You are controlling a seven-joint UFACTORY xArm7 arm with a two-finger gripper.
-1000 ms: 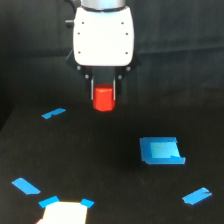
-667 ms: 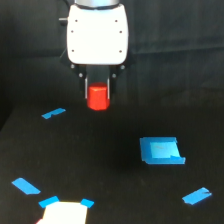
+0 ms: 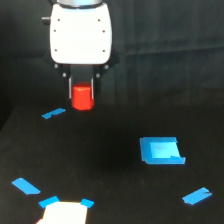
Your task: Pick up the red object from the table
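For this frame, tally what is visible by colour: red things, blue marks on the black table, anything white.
Red: 1, the red object, held between the fingers of the gripper.
Blue: 6, the square patch, three separate tape pieces, and the two at the white sheet's top corners.
White: 2, the gripper housing and the sheet at the bottom edge.
Total: 9.

A white patch (image 3: 64, 214) with blue corners lies at the bottom edge.
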